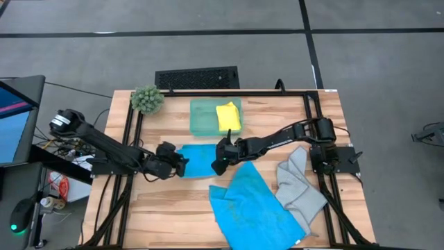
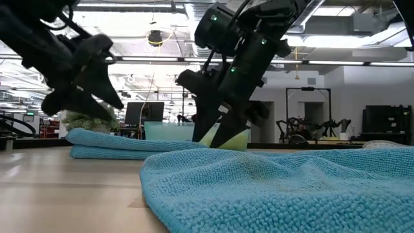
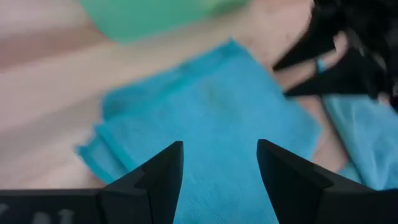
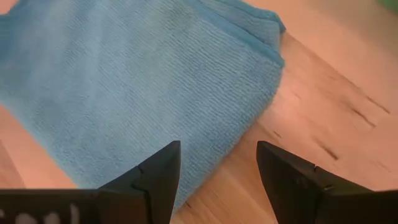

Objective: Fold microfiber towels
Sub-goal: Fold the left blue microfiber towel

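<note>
A folded blue microfiber towel (image 1: 198, 160) (image 2: 116, 145) lies flat on the wooden table, mid-table. My left gripper (image 1: 182, 165) (image 3: 221, 149) hovers open just above its left end. My right gripper (image 1: 218, 165) (image 4: 219, 149) stands open over its right end, fingers slanting down. A second blue towel (image 1: 253, 205) (image 2: 278, 188) lies loosely spread near the front edge. A grey towel (image 1: 300, 184) lies crumpled to its right. A folded yellow towel (image 1: 228, 117) rests in the teal tray (image 1: 205, 118).
A fuzzy green plant ball (image 1: 147, 99) sits at the far left corner of the table. A black frame rail (image 1: 313, 132) runs along the table's edges. Bare wood (image 1: 166, 208) shows at the near left.
</note>
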Action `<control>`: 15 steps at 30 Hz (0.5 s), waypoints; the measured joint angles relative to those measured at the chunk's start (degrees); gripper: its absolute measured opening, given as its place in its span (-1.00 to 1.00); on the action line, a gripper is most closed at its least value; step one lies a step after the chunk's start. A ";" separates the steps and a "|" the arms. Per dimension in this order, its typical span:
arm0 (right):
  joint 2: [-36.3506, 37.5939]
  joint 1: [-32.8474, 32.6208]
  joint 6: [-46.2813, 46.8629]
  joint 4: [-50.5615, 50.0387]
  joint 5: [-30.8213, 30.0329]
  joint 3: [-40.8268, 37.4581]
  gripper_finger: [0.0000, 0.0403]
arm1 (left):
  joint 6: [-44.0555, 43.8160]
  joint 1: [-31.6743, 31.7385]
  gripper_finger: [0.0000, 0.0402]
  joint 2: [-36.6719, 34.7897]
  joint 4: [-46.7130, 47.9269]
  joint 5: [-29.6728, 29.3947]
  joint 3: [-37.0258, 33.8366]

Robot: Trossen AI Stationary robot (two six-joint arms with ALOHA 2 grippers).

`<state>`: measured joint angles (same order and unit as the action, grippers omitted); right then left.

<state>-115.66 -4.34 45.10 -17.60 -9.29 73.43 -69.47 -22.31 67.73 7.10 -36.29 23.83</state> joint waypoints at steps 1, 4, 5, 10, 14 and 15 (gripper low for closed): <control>0.00 -0.01 0.39 0.11 -0.02 0.01 0.17 | 0.02 -0.04 -0.02 1.66 -0.86 0.54 0.00; 0.00 -0.02 1.59 0.15 -0.19 0.04 0.17 | -0.02 -0.06 -0.02 6.80 -3.87 1.23 0.00; 0.00 -0.02 1.95 0.24 -0.21 0.04 0.17 | -0.18 0.04 -0.02 8.63 -4.79 1.57 0.02; 0.00 0.11 2.68 -0.22 -0.28 0.04 0.16 | -3.27 0.51 -0.02 17.06 -7.79 2.91 0.19; 0.00 0.15 3.08 -0.18 -0.88 0.04 0.16 | -4.16 0.19 -0.02 20.79 -13.05 2.02 0.26; 0.00 0.25 3.08 -0.20 -0.97 0.04 0.15 | -4.06 0.16 -0.02 21.29 -14.35 2.02 0.24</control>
<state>-115.66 -4.09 48.18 -17.80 -10.26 73.47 -73.53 -22.15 89.01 -7.25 -34.26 24.07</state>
